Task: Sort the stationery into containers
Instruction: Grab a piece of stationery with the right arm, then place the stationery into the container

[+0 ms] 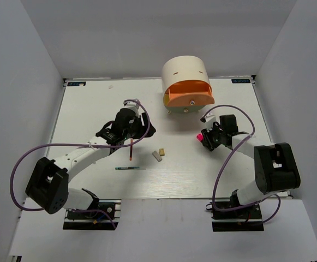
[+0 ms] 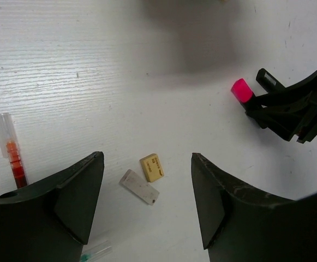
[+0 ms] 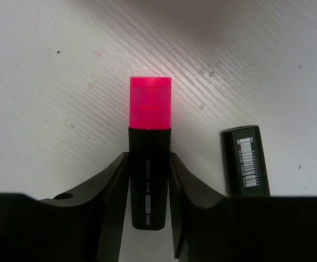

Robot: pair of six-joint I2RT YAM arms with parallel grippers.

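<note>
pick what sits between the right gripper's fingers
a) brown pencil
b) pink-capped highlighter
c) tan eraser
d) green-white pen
b: in the right wrist view the right gripper has a finger pressed against each side of the black barrel of the pink-capped highlighter.

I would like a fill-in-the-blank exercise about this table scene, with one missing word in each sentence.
1. The right gripper grips a highlighter whose cap is ____.
2. The left gripper is ____ and empty.
3. Beside the tan eraser lies a second eraser, coloured ____.
4. The open drawer of the cream organizer is ____.
Missing words: pink, open, white, orange.
</note>
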